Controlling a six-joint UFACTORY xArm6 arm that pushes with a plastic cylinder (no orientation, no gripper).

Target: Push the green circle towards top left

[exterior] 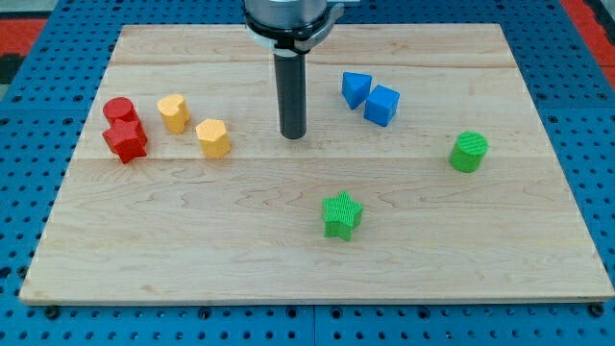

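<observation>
The green circle (pixel 469 151) is a short green cylinder at the right of the wooden board (pixel 307 250). My tip (pixel 293 135) stands near the board's upper middle, well to the left of the green circle and not touching any block. A green star (pixel 341 213) lies below and to the right of my tip.
Two blue blocks (pixel 356 89) (pixel 381 105) sit touching, right of my tip. Two yellow blocks (pixel 173 111) (pixel 213 137) lie to its left. A red cylinder (pixel 119 111) and a red star (pixel 126 140) sit at the far left. A blue pegboard (pixel 29 115) surrounds the board.
</observation>
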